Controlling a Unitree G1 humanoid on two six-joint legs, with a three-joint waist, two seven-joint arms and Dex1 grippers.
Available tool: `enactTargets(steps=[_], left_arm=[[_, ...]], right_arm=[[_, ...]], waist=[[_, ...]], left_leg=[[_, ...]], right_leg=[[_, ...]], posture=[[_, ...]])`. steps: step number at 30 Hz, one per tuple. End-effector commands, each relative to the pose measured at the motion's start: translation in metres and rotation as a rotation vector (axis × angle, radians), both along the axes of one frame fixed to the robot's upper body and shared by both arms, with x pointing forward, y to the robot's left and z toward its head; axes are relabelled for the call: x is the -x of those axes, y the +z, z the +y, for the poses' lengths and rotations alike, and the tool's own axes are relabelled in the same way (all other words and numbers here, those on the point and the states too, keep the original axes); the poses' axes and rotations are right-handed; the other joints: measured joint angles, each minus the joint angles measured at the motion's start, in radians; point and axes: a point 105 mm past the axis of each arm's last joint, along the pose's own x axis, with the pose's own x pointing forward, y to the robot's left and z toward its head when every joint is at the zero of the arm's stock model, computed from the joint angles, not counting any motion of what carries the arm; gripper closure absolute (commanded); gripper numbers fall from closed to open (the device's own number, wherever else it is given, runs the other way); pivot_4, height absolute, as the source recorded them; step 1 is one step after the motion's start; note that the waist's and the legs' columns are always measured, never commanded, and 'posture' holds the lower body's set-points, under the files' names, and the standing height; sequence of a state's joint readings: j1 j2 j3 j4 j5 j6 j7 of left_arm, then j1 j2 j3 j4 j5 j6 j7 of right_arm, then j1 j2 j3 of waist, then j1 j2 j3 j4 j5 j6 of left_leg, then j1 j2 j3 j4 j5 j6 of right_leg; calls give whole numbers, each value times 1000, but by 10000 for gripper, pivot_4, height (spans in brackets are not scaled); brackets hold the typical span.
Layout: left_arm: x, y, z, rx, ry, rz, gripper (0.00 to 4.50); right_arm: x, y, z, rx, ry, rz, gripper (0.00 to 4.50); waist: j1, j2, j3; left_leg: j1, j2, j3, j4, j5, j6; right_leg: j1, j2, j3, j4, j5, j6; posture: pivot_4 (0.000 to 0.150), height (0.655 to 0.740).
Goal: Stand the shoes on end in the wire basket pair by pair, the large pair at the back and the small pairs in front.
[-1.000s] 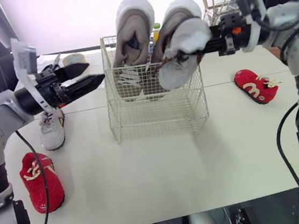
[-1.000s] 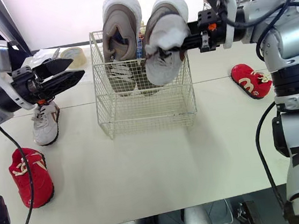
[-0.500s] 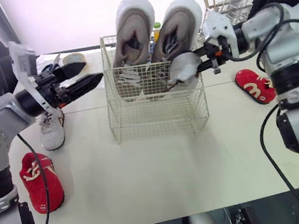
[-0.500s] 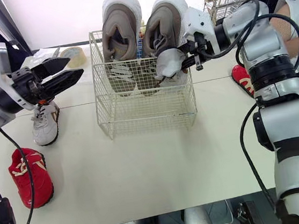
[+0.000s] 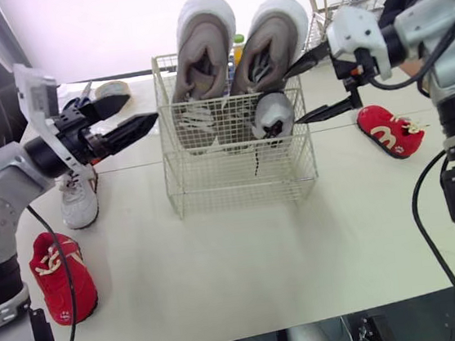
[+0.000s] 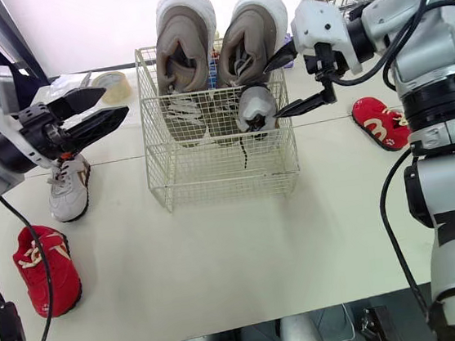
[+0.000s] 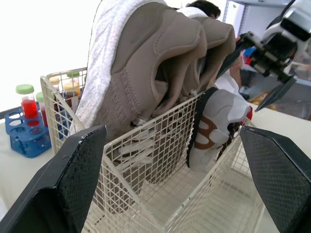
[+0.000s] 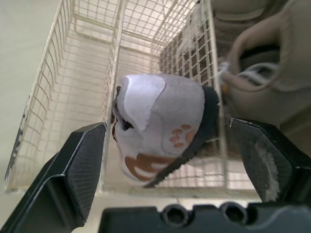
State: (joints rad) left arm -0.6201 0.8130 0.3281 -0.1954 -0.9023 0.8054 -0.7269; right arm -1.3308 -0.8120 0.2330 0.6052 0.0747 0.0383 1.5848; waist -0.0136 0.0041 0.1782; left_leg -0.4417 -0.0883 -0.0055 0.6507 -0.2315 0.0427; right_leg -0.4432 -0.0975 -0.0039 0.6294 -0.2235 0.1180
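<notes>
I judged the first small shoe placed: the small white shoe (image 5: 272, 114) stood on end in the wire basket's (image 5: 242, 187) front right corner, before the large pair (image 5: 205, 49). My right gripper (image 5: 292, 97) was spread either side of it, not touching. The left gripper (image 5: 143, 110) hung spread and empty near the matching white shoe (image 5: 79, 200) on the counter (image 5: 246, 259), which I reckoned the next pick. The basket was thin stiff grid, the large pair beige suede, and the red shoes (image 5: 61, 276) looked soft and rounded.

Large beige pair (image 5: 204, 54) upright at wire basket (image 5: 237, 182) back; small white shoe (image 5: 272, 114) on end, seemingly front-right.
</notes>
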Motion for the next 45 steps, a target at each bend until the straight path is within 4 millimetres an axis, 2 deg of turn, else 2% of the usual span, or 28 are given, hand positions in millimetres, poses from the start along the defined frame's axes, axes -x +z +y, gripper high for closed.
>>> enactTargets(steps=[1, 4, 6, 8, 10, 11, 13, 16, 20, 22, 26, 30, 38, 41, 45], left_arm=[[-7, 9, 25, -38, 150, -57, 0], [-23, 6, 59, -79, 367, -35, 0], [-32, 3, 91, -115, 543, 1, 0], [-36, -2, 113, -154, 647, 36, 0], [-37, -13, 148, -209, 784, 126, 0], [-37, -19, 165, -229, 838, 168, 0], [-37, -28, 187, -251, 896, 225, 0], [-40, -46, 206, -247, 923, 316, 0], [-51, -71, 216, -224, 909, 391, 0], [-56, -77, 217, -207, 902, 408, 0], [-67, -95, 208, -202, 862, 459, 0], [-73, -122, 200, -231, 848, 514, 0], [-78, -152, 192, -224, 878, 586, 0], [-80, -161, 189, -217, 901, 607, 8713], [-83, -159, 186, -186, 894, 605, 28671]], right_arm=[[19, 50, -1, -102, 25, -136, 404], [44, 66, 13, -217, 135, -100, 404], [65, 62, 30, -257, 245, -41, 404], [78, 59, 41, -284, 302, -2, 404], [91, 52, 55, -308, 365, 44, 404], [95, 47, 61, -310, 389, 60, 404], [100, 42, 67, -318, 409, 78, 404], [101, 39, 73, -331, 416, 87, 404], [101, 39, 75, -339, 421, 91, 404], [102, 38, 76, -339, 423, 94, 404], [103, 38, 76, -333, 416, 99, 404], [106, 38, 76, -325, 402, 100, 404], [106, 38, 74, -321, 377, 92, 404], [105, 38, 74, -322, 366, 86, 0], [105, 39, 74, -324, 360, 81, 0]], waist=[[0, 0, 0], [0, 0, 0], [-1, 0, 0], [-2, 0, 0], [-2, 0, 0], [-1, 0, 0], [1, 0, 0], [11, -1, -1], [24, -3, -1], [25, -4, -1], [24, -5, -1], [22, -6, -1], [18, -6, -1], [23, -6, -1], [23, -6, -2]], left_leg=[[0, 0, 0, 0, 0, 0], [0, 0, 0, -1, 0, 0], [0, 0, 0, -2, 0, 0], [1, 1, 0, -2, 1, 1], [1, 1, 0, -2, 1, 1], [1, 1, 0, -2, 1, 1], [1, 0, 0, -2, 1, 1], [0, 0, 0, -1, 1, 2], [0, -1, 0, 1, 0, 1], [0, -1, 0, 1, 0, 3], [0, -1, 0, 2, -2, 7], [-1, 0, 0, 2, -1, 7], [-1, 0, 0, 2, -2, 8], [-1, 0, 0, 3, -2, 8], [-1, 0, 0, 4, -2, 8]], right_leg=[[0, 0, 0, 0, 0, 0], [-1, 0, 0, 0, 0, 0], [-1, 0, 0, 1, 0, 0], [-1, 0, 0, 1, 0, 0], [-1, 0, 0, 1, 0, 0], [-1, 0, 0, 1, 0, 0], [-1, 0, 0, 1, 0, 0], [-1, 0, -1, 2, 0, 0], [0, -1, -1, 1, 0, 0], [0, -1, -1, 2, 0, 0], [0, -1, -2, 2, 0, 0], [-1, -1, -1, 3, 0, 0], [-1, -1, -1, 3, 0, 0], [-1, -1, -1, 3, 0, 0], [0, -1, -1, 4, 0, 0]], posture=[[1500, 7400], [1500, 7400], [1500, 7400], [1500, 7400], [1500, 7400], [1500, 7400], [1500, 7400], [1500, 7400], [1500, 7400], [1500, 7400], [1500, 7400], [1500, 7400], [1500, 7400], [1500, 7400], [1500, 7400]])
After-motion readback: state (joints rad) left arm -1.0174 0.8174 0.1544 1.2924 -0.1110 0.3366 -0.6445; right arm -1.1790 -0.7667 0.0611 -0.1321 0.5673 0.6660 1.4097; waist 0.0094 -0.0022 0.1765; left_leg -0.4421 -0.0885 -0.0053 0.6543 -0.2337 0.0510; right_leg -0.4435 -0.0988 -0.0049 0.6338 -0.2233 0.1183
